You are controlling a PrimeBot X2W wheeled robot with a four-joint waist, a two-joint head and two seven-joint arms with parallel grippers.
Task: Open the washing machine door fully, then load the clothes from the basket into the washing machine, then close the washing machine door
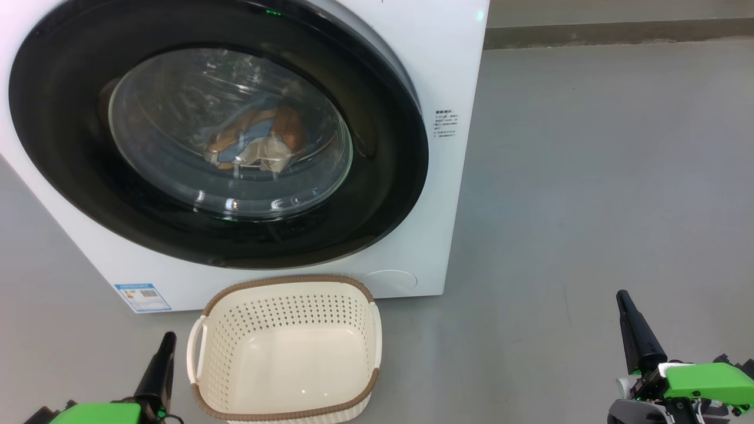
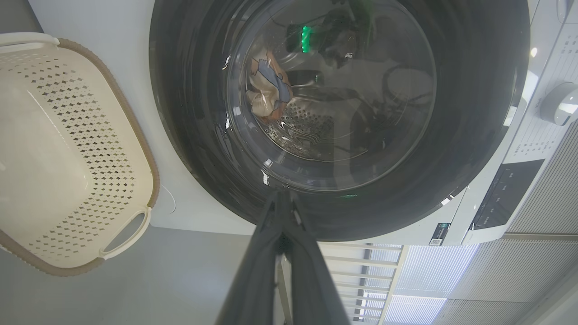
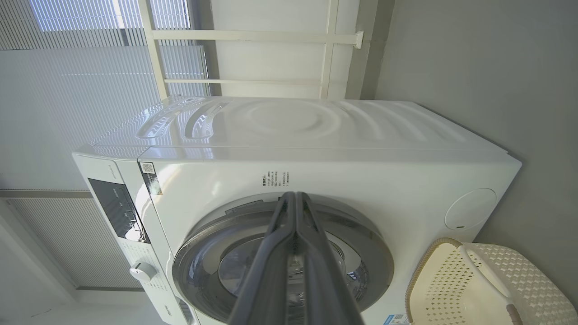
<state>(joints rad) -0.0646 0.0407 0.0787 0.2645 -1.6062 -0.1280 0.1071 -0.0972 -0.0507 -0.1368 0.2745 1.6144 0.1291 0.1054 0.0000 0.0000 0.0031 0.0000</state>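
Note:
The white washing machine (image 1: 436,70) stands before me with its black-rimmed round door (image 1: 377,194) flat against its front. Through the glass bowl I see the clothes (image 1: 253,141), blue, orange-brown and cream, lying in the drum; the left wrist view shows the clothes (image 2: 268,90) too. The cream basket (image 1: 288,347) sits on the floor in front of the machine with nothing in it. My left gripper (image 1: 166,340) hangs low left of the basket, shut and holding nothing. My right gripper (image 1: 623,297) is low at the right, away from the machine, also shut.
Grey floor (image 1: 589,194) spreads to the right of the machine, with a wall base (image 1: 618,29) behind. A control panel and dial (image 2: 560,104) sit on the machine's front. Window blinds (image 3: 90,90) and a white frame stand beyond the machine.

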